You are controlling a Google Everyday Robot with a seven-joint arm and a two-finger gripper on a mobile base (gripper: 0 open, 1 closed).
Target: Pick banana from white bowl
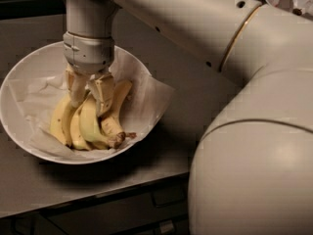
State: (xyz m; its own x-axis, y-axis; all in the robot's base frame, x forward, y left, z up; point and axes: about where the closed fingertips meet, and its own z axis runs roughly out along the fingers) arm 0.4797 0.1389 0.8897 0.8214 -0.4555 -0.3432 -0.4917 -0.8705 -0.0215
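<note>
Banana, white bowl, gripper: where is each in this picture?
banana [90,126], camera view, middle of the yellow bunch.
white bowl [39,65], camera view, bare upper-left inner wall.
gripper [89,102], camera view, between its fingertips, down in the bowl clasping the bunch.

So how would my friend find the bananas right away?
Find the big white bowl lined with crumpled paper, on the left of the counter. The robot's claw reaches straight down into it, onto the banana bunch. Nothing else there is yellow, and its brown stem points right.
</note>
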